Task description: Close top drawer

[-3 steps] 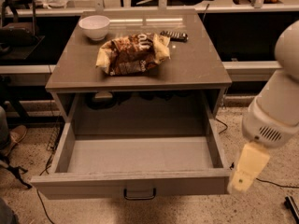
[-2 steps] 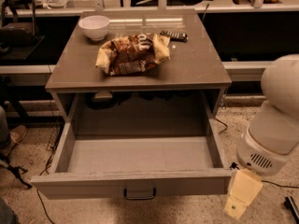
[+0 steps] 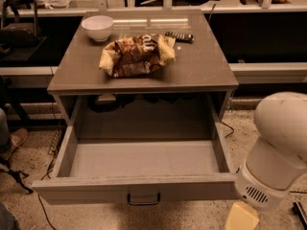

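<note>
the top drawer stands pulled far out of the cabinet toward the camera. its plain grey interior is open to view, and its flat front panel runs across the lower part of the view. a small dark handle is centred on that panel. on the cabinet top above it sit three things: a white bowl at the back left, a crumpled brown snack bag near the middle, and a dark remote control just behind the bag to the right, one end right up against it. the robot's white arm fills the lower right corner, its rounded housing beside the drawer's right front corner and overlapping the end of the front panel in the view. the gripper shows as a pale yellow piece below the arm at the very bottom edge, lower than the drawer front and near its right end, well apart from the handle. the edge of the view cuts it off, so i cannot tell whether it is wide, narrow or holding anything. the speckled floor spreads around the cabinet, and a thin dark cable lies on it by the cabinet's right side.
</note>
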